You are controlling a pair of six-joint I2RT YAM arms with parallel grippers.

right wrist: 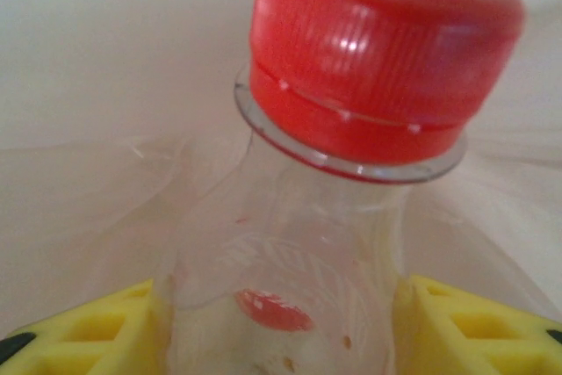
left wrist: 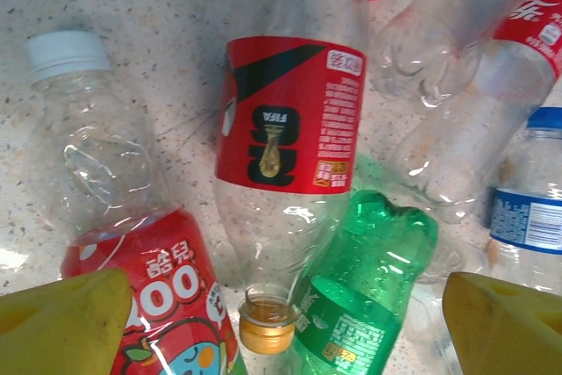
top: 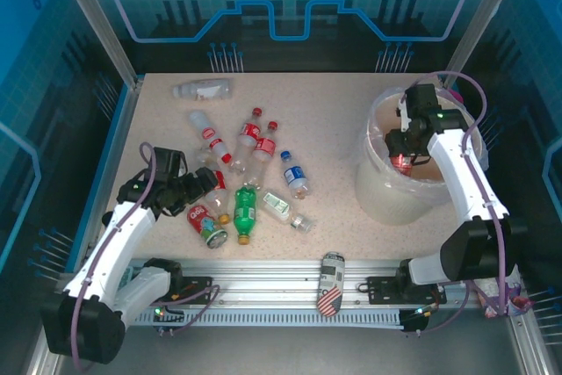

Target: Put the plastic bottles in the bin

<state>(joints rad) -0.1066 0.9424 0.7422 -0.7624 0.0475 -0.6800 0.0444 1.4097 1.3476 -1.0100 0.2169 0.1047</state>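
A clear red-capped bottle [right wrist: 299,243] sits between the right gripper's [top: 407,157] yellow fingers [right wrist: 97,327], over the bin [top: 386,204] at three o'clock on the table [top: 325,111]. The step in hand is the drop: the jaws are parting. What else the bin holds I cannot tell. The left gripper [left wrist: 285,318], spread wide, hovers over the loose bottles [top: 252,135] at nine o'clock.

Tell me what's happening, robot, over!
Left fingers open above bottle pile. Right fingers opening around red-capped bottle, over bin. Flag can at near rail, not blocking.
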